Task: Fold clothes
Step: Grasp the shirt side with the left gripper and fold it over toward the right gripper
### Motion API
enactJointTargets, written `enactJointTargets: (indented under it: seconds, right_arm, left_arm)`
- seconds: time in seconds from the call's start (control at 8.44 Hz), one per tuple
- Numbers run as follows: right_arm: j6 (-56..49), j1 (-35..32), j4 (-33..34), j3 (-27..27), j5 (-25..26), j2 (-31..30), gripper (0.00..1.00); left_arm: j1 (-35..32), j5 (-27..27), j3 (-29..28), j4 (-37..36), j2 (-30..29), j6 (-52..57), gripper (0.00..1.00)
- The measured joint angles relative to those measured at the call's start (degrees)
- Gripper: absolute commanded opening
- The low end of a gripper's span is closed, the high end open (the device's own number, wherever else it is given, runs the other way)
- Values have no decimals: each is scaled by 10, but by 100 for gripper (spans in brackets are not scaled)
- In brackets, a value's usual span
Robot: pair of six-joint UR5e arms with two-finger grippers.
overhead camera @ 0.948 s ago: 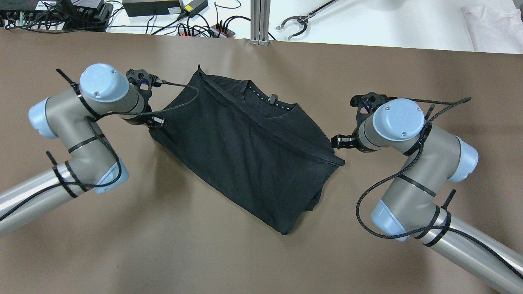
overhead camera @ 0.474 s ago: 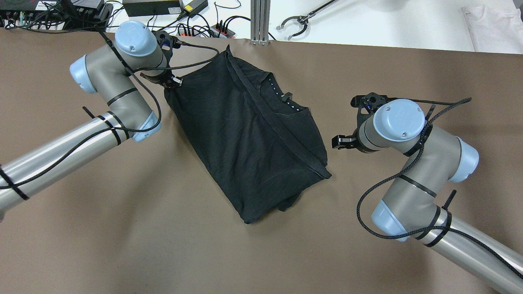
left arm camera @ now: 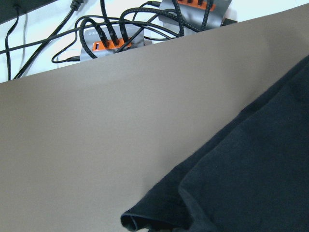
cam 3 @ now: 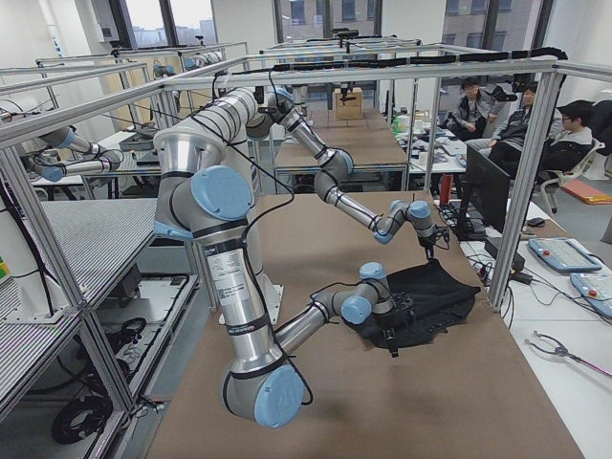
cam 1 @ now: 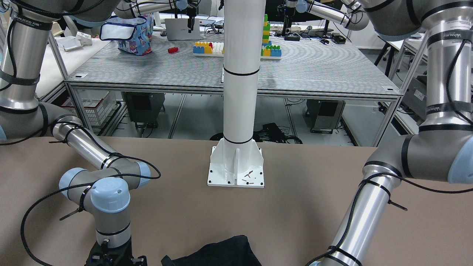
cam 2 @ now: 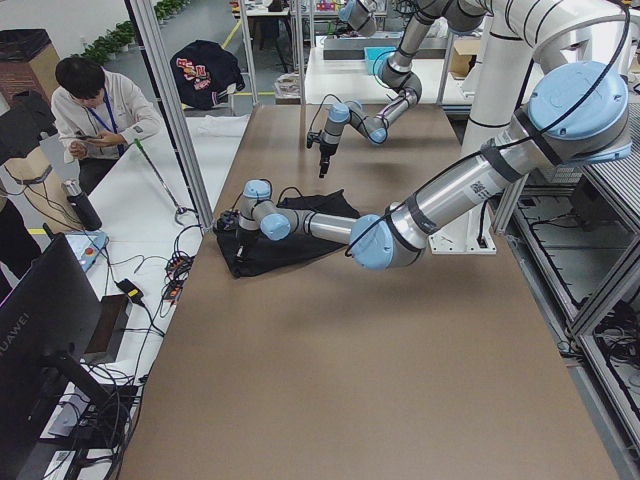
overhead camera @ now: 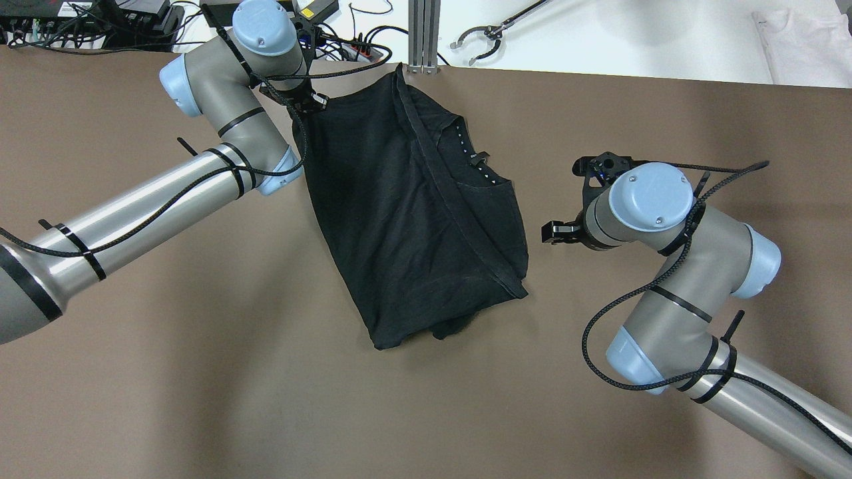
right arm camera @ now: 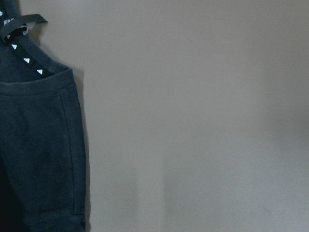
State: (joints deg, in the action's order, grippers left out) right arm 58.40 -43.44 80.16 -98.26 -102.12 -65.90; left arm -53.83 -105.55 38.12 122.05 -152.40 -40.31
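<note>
A black T-shirt, folded, lies slantwise on the brown table, its collar with white marks facing right. My left gripper is at the shirt's far left corner near the table's back edge, shut on the fabric; the left wrist view shows the shirt's edge on the table. My right gripper is open and empty, just right of the shirt and apart from it. The right wrist view shows the shirt's collar side at its left. The shirt's near end shows in the front-facing view.
Cables and a power strip lie just behind the table's back edge, by a metal post. A grabber tool and a white cloth lie on the white surface behind. A white pillar base stands on the robot's side.
My left arm has swung toward the table's back edge, dragging the shirt's corner with it. The shirt has turned and slid away from my right gripper, which has stayed still.
</note>
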Motion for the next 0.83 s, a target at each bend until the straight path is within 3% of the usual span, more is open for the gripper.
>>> enactJointTargets:
  seconds: [0.24, 0.47, 0.83]
  right_arm:
    - [10, 3, 1, 0, 0, 4, 93]
    - [55, 11, 2, 2, 0, 6, 91]
    - [195, 49, -34, 3, 2, 6, 89]
  left_arm:
    - [-22, -7, 8, 10, 8, 53, 100]
    - [-53, -47, 52, 12, 47, 93, 100]
    - [-58, -62, 121, 13, 101, 96, 100]
